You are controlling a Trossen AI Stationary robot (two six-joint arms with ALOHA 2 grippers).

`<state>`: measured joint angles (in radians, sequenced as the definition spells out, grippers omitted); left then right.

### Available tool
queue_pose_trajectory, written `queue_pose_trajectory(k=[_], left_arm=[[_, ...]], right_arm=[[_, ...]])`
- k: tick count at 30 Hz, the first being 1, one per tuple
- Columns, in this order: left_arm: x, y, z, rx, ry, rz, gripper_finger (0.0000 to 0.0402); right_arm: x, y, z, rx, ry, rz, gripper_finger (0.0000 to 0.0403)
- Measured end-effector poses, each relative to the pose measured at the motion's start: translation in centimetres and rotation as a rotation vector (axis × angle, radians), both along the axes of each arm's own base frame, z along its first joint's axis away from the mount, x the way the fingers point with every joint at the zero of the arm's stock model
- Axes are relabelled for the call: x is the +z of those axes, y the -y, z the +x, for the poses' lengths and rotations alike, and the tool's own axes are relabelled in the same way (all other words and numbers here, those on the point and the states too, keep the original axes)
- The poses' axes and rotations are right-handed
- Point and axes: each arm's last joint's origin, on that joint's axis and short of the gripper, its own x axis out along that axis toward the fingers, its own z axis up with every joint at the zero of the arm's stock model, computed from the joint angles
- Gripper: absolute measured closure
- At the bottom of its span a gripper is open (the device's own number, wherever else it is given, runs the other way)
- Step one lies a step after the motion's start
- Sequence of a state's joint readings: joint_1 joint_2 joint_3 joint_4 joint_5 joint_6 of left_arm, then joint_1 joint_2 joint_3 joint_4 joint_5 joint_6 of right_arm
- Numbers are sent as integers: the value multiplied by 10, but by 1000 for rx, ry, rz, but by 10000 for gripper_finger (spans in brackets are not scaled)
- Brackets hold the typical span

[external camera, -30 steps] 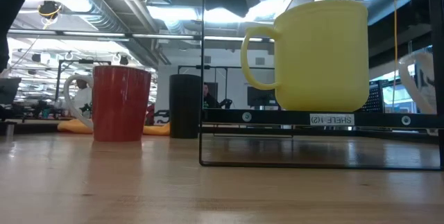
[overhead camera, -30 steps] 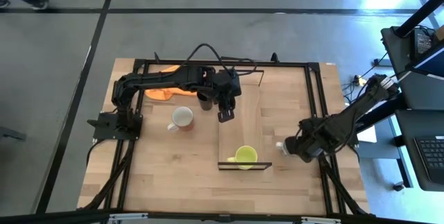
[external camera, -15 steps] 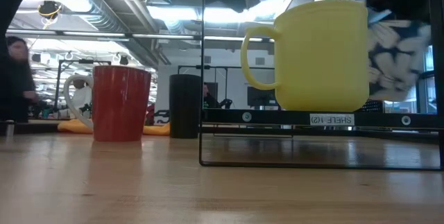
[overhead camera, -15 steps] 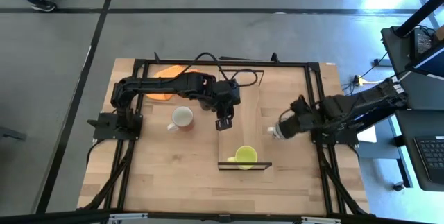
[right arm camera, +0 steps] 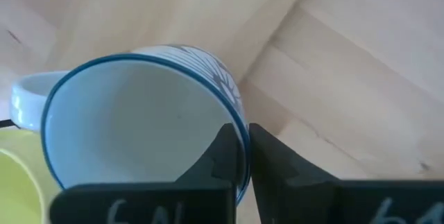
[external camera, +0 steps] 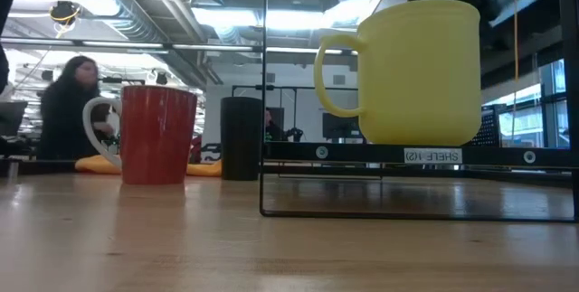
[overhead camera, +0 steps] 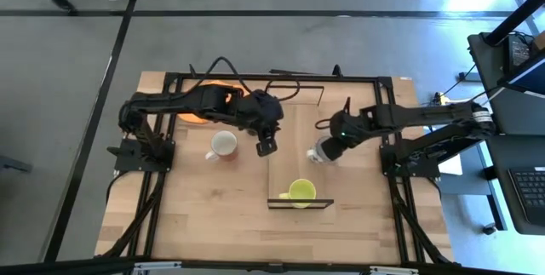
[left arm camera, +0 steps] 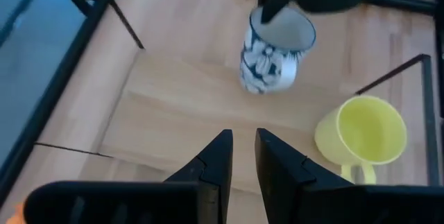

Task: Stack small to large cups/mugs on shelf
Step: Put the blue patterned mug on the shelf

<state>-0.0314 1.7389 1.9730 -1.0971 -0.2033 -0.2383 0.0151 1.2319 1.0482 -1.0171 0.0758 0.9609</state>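
Observation:
A white mug with a blue pattern hangs from my right gripper over the light-wood shelf. It also shows in the left wrist view. A yellow-green mug stands upright on the shelf's near end. A white mug with a reddish-brown outside stands on the table left of the shelf. A black cup stands behind it and is hidden under my left arm in the high view. My left gripper hovers at the shelf's left edge, part open and empty. My right gripper pinches the patterned mug's rim, one finger inside the mug and one outside. The hold is on the side away from the handle. The fingers come from above, slanting in from the table's right. The mug hangs tilted below them, clear of the shelf.
An orange cloth lies at the far left under my left arm. Thin dark frame ends stand at the shelf's near and far ends. The shelf is bare between the yellow-green mug and its far end. A person moves in the room behind.
My right gripper has carried the patterned mug from near the table's right edge toward the left and far side. It is now over the shelf's right edge. My left gripper has drawn back a little toward the table's left. A person has walked through the room behind.

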Motion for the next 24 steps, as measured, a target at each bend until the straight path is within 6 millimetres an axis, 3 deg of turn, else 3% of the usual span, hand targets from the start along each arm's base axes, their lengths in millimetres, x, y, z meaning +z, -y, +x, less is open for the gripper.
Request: queue_pose_trajectory(k=[5, 14, 24], left_arm=[[-11, 2, -10, 60, -79, 7, 343], [-44, 9, -24, 138, -84, -39, 343], [-66, 23, -62, 241, 34, -122, 343]], right_arm=[[-3, 3, 16, 44, 29, 21, 380], [20, 3, 55, 92, 72, -2, 379], [4, -6, 71, 69, -31, 80, 373]])
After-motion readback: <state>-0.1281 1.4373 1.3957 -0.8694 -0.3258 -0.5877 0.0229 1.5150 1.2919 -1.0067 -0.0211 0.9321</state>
